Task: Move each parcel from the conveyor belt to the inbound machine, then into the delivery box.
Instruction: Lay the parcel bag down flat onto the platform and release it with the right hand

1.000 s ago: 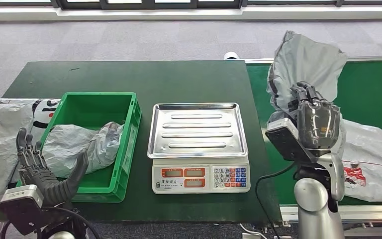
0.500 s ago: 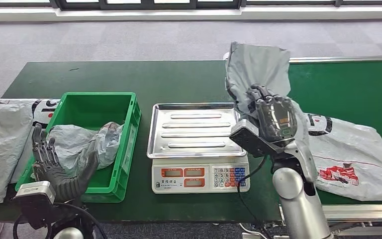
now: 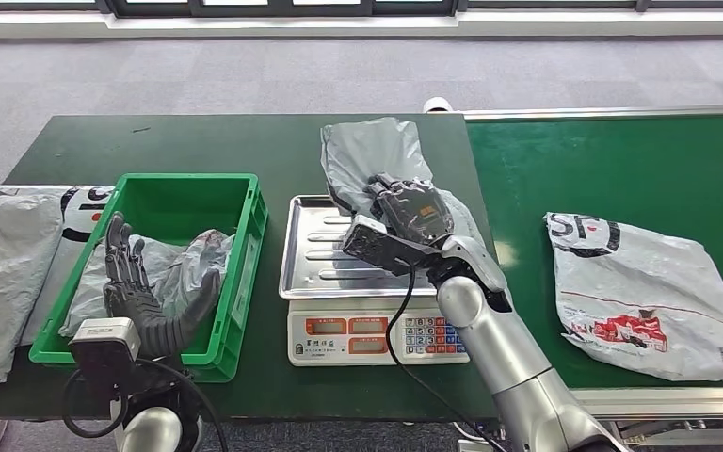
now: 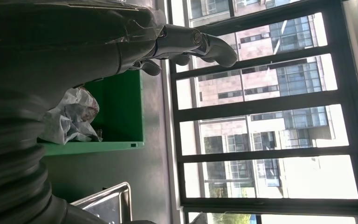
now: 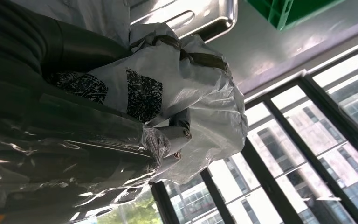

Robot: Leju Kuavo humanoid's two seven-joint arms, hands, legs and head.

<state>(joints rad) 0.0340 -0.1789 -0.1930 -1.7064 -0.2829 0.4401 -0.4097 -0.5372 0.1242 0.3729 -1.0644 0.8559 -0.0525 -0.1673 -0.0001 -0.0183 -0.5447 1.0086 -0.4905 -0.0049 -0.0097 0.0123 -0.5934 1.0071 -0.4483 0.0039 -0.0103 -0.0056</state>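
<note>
Moved since the earlier frame: right hand, with the grey parcel it grips, has come off the conveyor belt and now sits over the scale's steel tray; left hand has shifted over the green bin's near wall.

- Right hand: fingers closed on the grey parcel, a crumpled grey poly bag. In the right wrist view the bag folds around the fingers, with the tray's corner just beyond. Whether the bag touches the tray cannot be told.
- Grey parcel: above the far right part of the tray, its upper part reaching past the tray's far edge, towards the far edge of the tabletop.
- Scale: middle of the tabletop, keypad and displays facing the near edge.
- Left hand: fingers spread, holding nothing, held at the green bin's near side.
- Green bin: left of the scale, towards the tabletop's left end, holding one crumpled grey bag.
- White printed parcel: flat on the conveyor belt, near its near edge, well apart from the right hand.
- Further bags: lying at the tabletop's left edge, beside the green bin.
</note>
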